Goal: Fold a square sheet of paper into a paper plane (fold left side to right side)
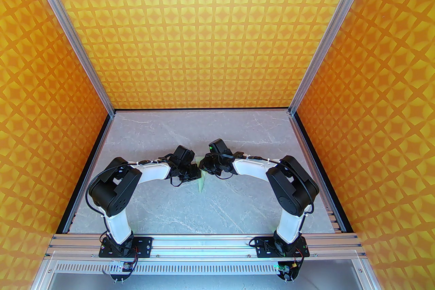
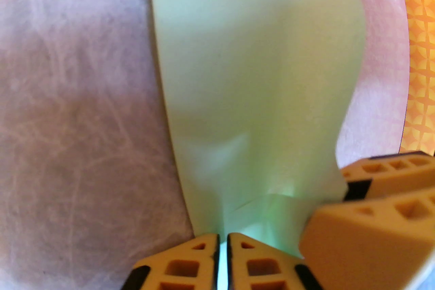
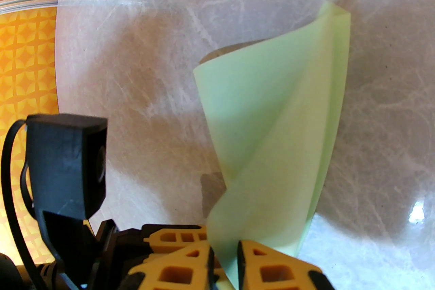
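The square sheet of paper (image 1: 201, 182) is pale mint-green, lifted off the table and bent over on itself, and from above it shows as a thin sliver between the two arms. In the left wrist view the paper (image 2: 251, 78) rises curved from my left gripper (image 2: 222, 248), which is shut on its bottom edge. The right gripper's fingers (image 2: 367, 234) pinch the neighbouring corner. In the right wrist view the paper (image 3: 278, 132) curls with its layers loosely doubled, and my right gripper (image 3: 226, 265) is shut on its lower edge. Both grippers (image 1: 194, 173) (image 1: 205, 169) meet at mid-table.
The grey marble table (image 1: 204, 210) lies under the paper. Orange patterned walls (image 1: 217, 27) close in the back and both sides. An aluminium rail (image 1: 204, 242) carries the arm bases at the near edge. The left wrist's black camera housing (image 3: 64, 166) sits close beside the right gripper.
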Tool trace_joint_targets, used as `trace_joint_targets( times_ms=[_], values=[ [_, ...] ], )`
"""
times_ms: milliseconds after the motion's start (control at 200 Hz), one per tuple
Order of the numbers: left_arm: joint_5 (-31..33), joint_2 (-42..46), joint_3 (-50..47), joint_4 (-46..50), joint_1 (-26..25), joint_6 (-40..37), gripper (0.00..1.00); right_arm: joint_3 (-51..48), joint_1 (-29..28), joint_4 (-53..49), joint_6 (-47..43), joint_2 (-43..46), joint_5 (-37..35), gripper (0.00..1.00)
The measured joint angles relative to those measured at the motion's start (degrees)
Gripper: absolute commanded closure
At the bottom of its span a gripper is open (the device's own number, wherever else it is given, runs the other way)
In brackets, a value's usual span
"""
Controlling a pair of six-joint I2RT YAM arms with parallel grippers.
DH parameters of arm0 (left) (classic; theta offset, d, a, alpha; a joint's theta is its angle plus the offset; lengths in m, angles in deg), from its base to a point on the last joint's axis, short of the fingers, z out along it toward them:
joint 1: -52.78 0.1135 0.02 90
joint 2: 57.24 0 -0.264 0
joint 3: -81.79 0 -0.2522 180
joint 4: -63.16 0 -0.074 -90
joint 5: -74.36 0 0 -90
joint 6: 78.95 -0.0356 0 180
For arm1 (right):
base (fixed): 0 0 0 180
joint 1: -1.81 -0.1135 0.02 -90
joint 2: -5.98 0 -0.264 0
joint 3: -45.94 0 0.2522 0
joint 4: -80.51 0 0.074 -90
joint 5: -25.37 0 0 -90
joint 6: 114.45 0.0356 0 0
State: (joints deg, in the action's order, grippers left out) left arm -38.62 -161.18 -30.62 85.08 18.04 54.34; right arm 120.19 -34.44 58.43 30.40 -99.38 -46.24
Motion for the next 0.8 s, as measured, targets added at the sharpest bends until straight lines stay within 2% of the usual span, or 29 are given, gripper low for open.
trace_joint_targets(
  times_ms=[185,425,545,800],
  values=[
    [0.1,3.0,-1.2,0.6,0.4,0.4,0.8,0.0,0.0,0.0,0.0,-1.0,-0.4,0.81],
    [-0.6,5.3,-3.3,-0.9,0.8,2.0,0.59,0.8,0.1,-0.2,0.0,-1.3,-1.0,0.81],
    [-1.9,5.3,-4.3,-2.7,0.9,2.6,0.53,1.0,0.1,-0.4,0.0,-1.3,-1.0,0.81],
    [-2.5,5.4,-6.1,-5.7,0.9,3.7,0.52,1.5,0.1,-0.9,-0.1,-1.7,-1.0,0.81]
  ],
)
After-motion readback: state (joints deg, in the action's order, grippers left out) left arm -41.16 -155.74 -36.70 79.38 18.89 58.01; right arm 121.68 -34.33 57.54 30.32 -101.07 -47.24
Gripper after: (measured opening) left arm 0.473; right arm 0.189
